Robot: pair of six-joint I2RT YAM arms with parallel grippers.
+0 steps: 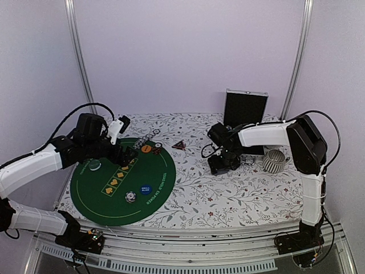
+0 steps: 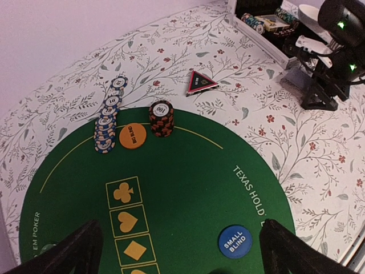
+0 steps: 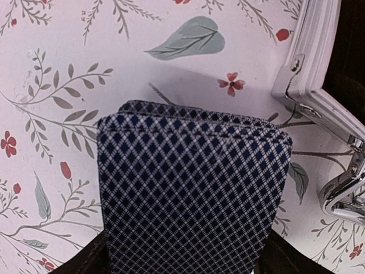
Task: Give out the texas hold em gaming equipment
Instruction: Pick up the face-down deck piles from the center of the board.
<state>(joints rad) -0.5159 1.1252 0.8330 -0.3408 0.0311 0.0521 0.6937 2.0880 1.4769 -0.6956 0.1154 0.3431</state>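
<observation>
My left gripper [image 2: 179, 264] is open and empty above the green felt mat [image 2: 188, 171], its fingers [image 2: 68, 254] wide apart. On the mat lie a blue "small blind" disc [image 2: 234, 241], an orange disc [image 2: 133, 136], a red-black chip stack [image 2: 161, 118] and a leaning row of blue-white chips [image 2: 105, 134]. The dark red-edged triangular marker [image 2: 200, 83] lies on the cloth beyond the mat. My right gripper [image 3: 182, 264] is closing on a deck of blue-backed cards [image 3: 191, 188], just above the floral cloth. In the top view it [image 1: 223, 164] is in front of the case.
The silver-and-black case [image 1: 245, 111] stands open at the back right; its edge and latch [image 3: 311, 68] are close to the cards. A ribbed cup [image 1: 275, 161] sits right of my right gripper. Another chip stack [image 1: 130, 197] and a pale chip [image 1: 94, 166] lie on the mat.
</observation>
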